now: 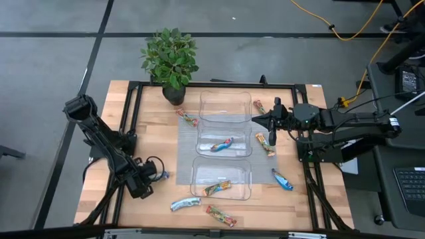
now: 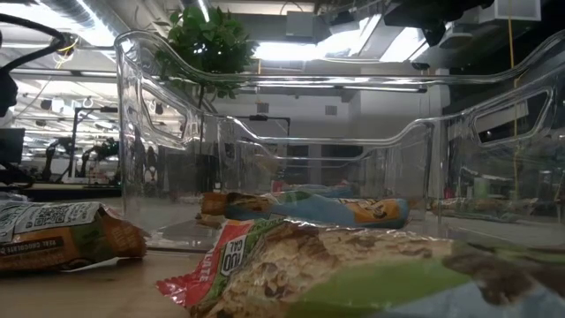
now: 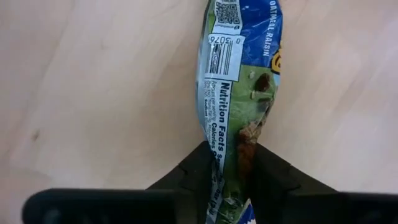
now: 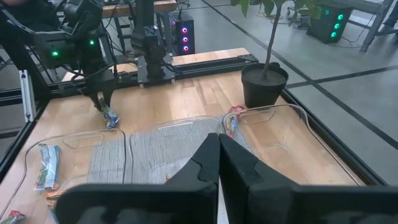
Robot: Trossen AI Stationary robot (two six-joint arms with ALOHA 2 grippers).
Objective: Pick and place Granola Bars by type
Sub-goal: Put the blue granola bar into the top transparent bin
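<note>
1. Left gripper [image 3: 231,177] sat low at the table's [image 1: 113,199] left front, fingers pinched on one end of a blue-silver granola bar [image 3: 239,81] lying on the wood.
2. Right gripper [image 1: 260,120] hung over the right edge of the middle tray [image 1: 247,143], fingers pressed together, holding nothing.
3. Three clear trays ran in a line; the middle and near tray [image 1: 196,179] each held one bar.
4. Other bars lay loose around the trays. Potted plant [image 1: 170,60] stood at the back.

The tabletop [image 1: 156,123] is pale, smooth wood with a black metal frame [image 1: 133,99]. The trays [image 1: 226,105] are clear glossy plastic on a grey cloth mat [image 1: 186,149]. The bars [image 3: 239,93] wear shiny, crinkled foil.
</note>
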